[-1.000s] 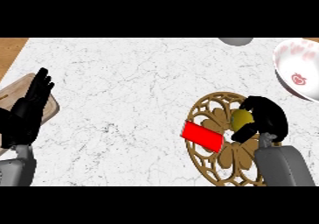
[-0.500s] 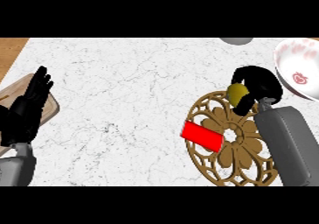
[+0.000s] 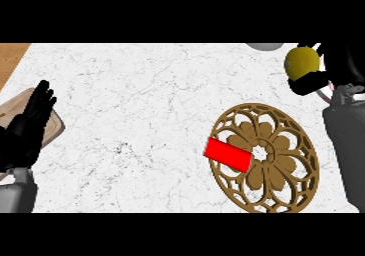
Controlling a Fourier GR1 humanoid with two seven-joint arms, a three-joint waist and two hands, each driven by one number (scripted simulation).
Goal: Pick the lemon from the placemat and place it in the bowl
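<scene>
The yellow lemon (image 3: 301,62) is lifted off the counter at the upper right, held in my right hand (image 3: 337,69), whose black fingers curl round it. The hand and its grey forearm cover the white bowl almost wholly; only a sliver of it (image 3: 333,93) shows beside the wrist. The round brown openwork placemat (image 3: 268,157) lies below and to the left of the lemon, with a red rectangular block (image 3: 228,154) on its left edge. My left hand (image 3: 27,131) rests open at the far left, fingers up.
A wooden board (image 3: 50,126) lies under the left hand by the counter's left edge. A grey round object (image 3: 265,46) pokes in at the top edge, just left of the lemon. The counter is white marble.
My right hand has carried the lemon up and to the right, off the placemat, and now covers the bowl. The left hand has not moved.
</scene>
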